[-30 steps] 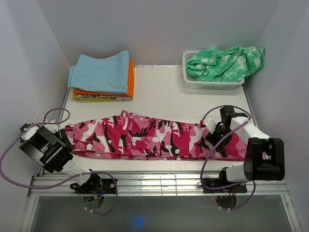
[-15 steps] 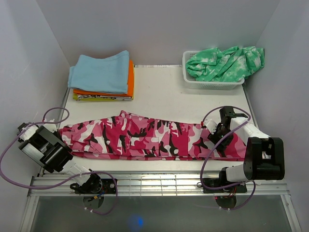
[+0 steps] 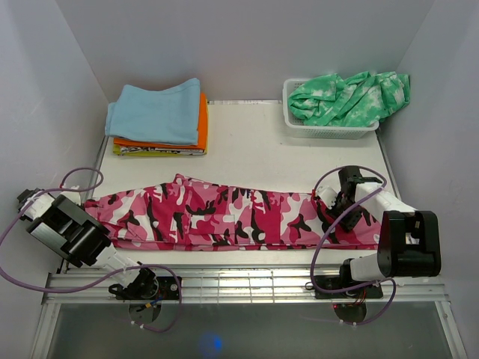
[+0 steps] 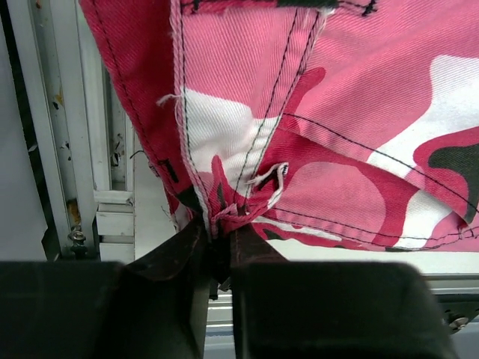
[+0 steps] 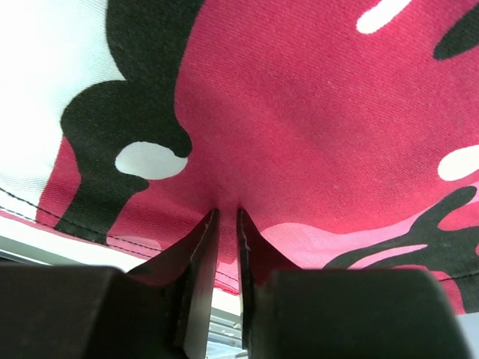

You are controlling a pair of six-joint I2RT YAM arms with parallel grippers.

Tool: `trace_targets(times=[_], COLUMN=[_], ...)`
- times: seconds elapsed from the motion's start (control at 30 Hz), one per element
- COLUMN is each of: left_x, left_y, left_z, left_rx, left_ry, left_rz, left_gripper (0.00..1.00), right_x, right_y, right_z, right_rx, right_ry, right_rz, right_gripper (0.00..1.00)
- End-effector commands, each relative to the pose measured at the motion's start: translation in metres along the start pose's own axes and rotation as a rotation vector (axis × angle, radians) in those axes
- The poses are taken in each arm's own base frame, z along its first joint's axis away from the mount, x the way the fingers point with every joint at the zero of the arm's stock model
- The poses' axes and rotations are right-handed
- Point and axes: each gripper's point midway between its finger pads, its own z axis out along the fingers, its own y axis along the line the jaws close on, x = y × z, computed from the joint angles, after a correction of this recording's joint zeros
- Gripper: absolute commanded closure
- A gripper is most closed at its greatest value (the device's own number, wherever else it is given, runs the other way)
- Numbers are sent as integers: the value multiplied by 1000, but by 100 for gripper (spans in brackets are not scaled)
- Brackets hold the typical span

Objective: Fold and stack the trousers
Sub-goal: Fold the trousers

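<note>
The pink camouflage trousers (image 3: 232, 217) lie stretched in a long narrow band from left to right across the near half of the white table (image 3: 254, 153). One end reaches the table's left edge and the other ends close to its right edge.

The left gripper (image 4: 219, 238) is at the left end. In its wrist view the black fingers (image 4: 168, 262) are clenched on a bunched bit of seam, with black stitching and frayed threads just above the pinch. The cloth spreads away from there, and the metal rail (image 4: 60, 149) at the table's edge shows on the left.

The right gripper (image 5: 227, 224) is at the right end, on the near side of the band. Its fingers (image 5: 196, 254) stand almost together, nipping a ridge of hot pink cloth, with a black blotch and a white patch to the left of it. From above, this gripper (image 3: 334, 212) sits on the fabric, and a purple cable (image 3: 329, 179) loops over the arm.

At the far left of the table is a stack of folded clothes (image 3: 157, 116): light blue on top, orange under it, and a yellow patterned piece at the bottom. At the far right a white basket (image 3: 329, 131) holds a crumpled green-and-white tie-dye garment (image 3: 348, 97). Both are well apart from the trousers.
</note>
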Motion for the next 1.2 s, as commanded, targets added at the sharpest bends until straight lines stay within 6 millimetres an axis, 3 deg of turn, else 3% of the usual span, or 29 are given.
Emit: trace_targets(times=[0.0, 0.2, 0.33, 0.5, 0.57, 0.67, 0.87, 1.0, 1.07, 1.1, 1.17], left_x=[-9, -5, -9, -10, -10, -12, -10, -4, -6, -12, -20], left_y=[20, 17, 10, 1, -3, 3, 37, 50, 47, 37, 16], left_z=[-15, -14, -16, -12, -11, -13, -29, -26, -28, -29, -46], left_rx=[-92, -79, -53, -7, 11, -9, -134, -165, -128, -76, 16], left_ry=[-35, -16, -42, -55, -59, -51, 11, 63, 71, 36, -7], left_rz=[84, 58, 53, 17, 5, -3, 64, 109, 114, 121, 175], left_gripper=[75, 60, 58, 70, 87, 100, 100, 99, 76, 48, 21], right_x=[10, 4, -1, -1, -1, -1, 4, 4, -2, -6, -20], right_y=[-4, -12, -15, -14, -14, -16, -20, -18, -15, -14, -12], right_z=[11, 13, 12, 11, 11, 10, 12, 12, 10, 4, -8], right_rx=[37, 30, 27, 21, 23, 30, 63, 57, 31, 19, -8], right_ry=[53, 64, 58, 56, 56, 53, 78, 75, 45, 29, -40], right_rz=[14, 44, 49, 52, 52, 51, 51, 55, 55, 49, 41], right_gripper=[81, 83, 83, 84, 84, 86, 92, 92, 92, 92, 92])
